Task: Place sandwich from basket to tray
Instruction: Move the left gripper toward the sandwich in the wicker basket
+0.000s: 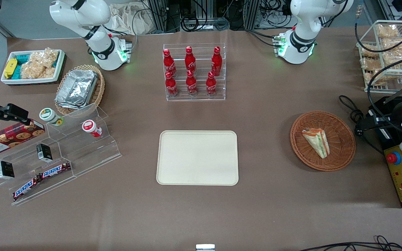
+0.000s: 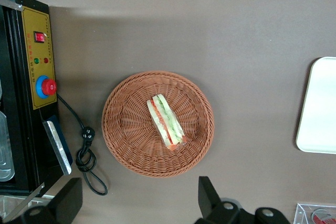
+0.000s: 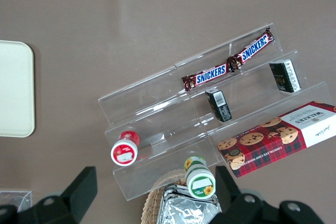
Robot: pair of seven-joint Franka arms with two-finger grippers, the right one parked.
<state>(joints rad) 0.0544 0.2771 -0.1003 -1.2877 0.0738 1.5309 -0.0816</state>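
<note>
Triangular wrapped sandwich (image 2: 166,121) observed lying in round reddish-brown wicker basket (image 2: 123,129).
Left gripper (image 2: 139,200) held above, fingers spread wide, nothing grasped.

Sandwich (image 1: 316,142) in basket (image 1: 344,153) — tray (image 1: 197,157) seemingly bare

Bright, even overhead light; soft shadows hug the round reddish-brown wicker basket (image 2: 157,123) on the matte brown worktop (image 1: 201,216); focus sharp throughout.

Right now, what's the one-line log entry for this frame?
stage: pre-grasp | sandwich: in basket | tray: bare | tool: open, above basket, not touching
</note>
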